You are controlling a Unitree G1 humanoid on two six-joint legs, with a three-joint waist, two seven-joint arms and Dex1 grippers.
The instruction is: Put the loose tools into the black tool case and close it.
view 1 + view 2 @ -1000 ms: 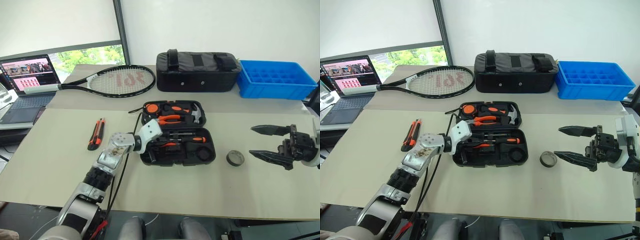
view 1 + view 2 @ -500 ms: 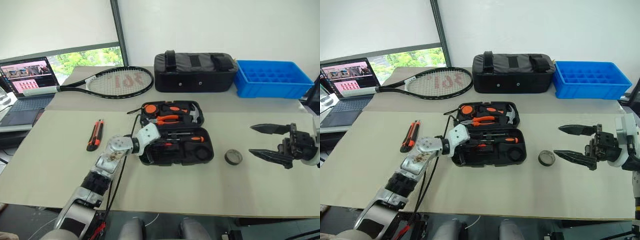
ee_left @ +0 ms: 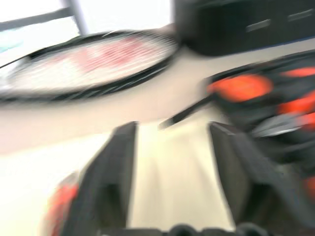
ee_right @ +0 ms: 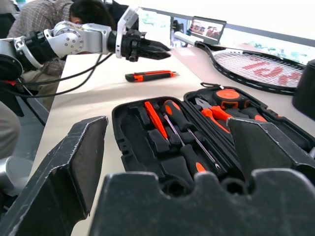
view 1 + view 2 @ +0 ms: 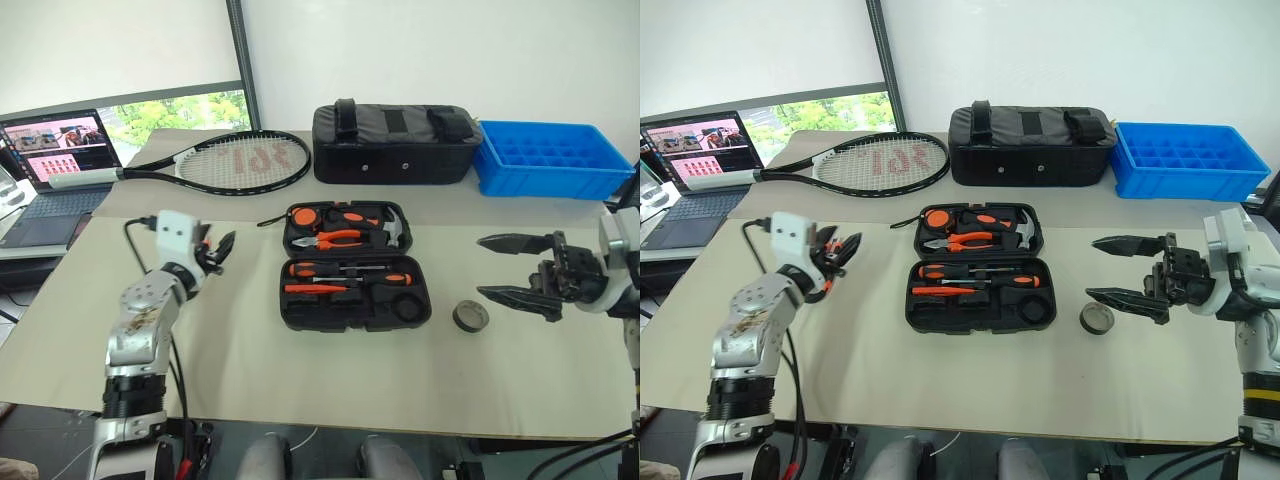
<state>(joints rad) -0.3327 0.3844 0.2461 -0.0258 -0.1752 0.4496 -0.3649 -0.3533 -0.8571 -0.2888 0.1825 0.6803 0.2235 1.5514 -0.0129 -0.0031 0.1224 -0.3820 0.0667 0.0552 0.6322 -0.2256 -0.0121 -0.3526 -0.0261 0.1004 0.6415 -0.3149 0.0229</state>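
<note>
The black tool case (image 5: 352,265) lies open mid-table, with two orange-black screwdrivers (image 5: 348,271) and a thin orange tool (image 5: 312,289) in its near half. An orange-black utility knife (image 4: 150,75) lies on the table to the case's left. My left gripper (image 5: 215,250) hovers just above the knife, open, with bare table between its fingers (image 3: 110,182). A small dark tape roll (image 5: 469,315) sits right of the case. My right gripper (image 5: 503,268) hangs open beside it and above it, pointing at the case, holding nothing.
Pliers, a hammer and a tape measure fill the case's far half (image 5: 345,225). A tennis racket (image 5: 235,160), a black fabric bag (image 5: 395,145) and a blue tray (image 5: 550,160) line the back. A laptop (image 5: 55,160) stands far left.
My left gripper has pulled out of the case's near half, swung left to above the utility knife and opened. The right gripper has crept slightly toward the case.
</note>
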